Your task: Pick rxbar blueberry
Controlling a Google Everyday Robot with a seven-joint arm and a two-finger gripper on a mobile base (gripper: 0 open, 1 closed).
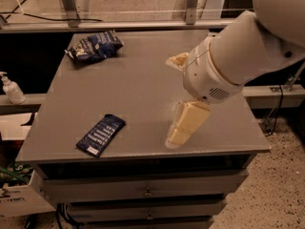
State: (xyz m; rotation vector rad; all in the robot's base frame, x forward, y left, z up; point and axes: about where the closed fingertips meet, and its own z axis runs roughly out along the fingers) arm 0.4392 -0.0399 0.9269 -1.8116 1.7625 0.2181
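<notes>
I am hovering the gripper (172, 100), jaws spread open and empty, above the table (138, 80). The rxbar blueberry (101, 135) is lying at its eight o'clock, its pale lettering unreadable.

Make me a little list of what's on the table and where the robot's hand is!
table: grey top, drawers below
rxbar blueberry: lying flat near the front left edge, untouched
snack bag: back left corner
gripper: open, over the table's right side, apart from the bar, holding nothing
pump bottle: off the table, far left
</notes>
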